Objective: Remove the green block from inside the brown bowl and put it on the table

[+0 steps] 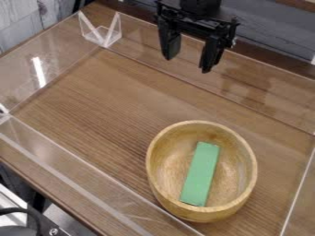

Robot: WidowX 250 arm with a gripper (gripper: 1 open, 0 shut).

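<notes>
The green block [202, 173] lies flat inside the brown bowl [164, 152], running lengthwise from near the bowl's far rim toward its near rim. The bowl sits on the table [110, 106] at the lower right of the view. My gripper [194, 53] hangs well above and behind the bowl, near the top of the frame, pointing down. Its black fingers [169, 44] stand apart with nothing between them. It touches neither the bowl nor the block.
Clear acrylic walls [50, 64] border the tabletop on all sides, with a folded clear piece [101, 30] at the back left corner. Bare wood stretches to the left of and behind the bowl.
</notes>
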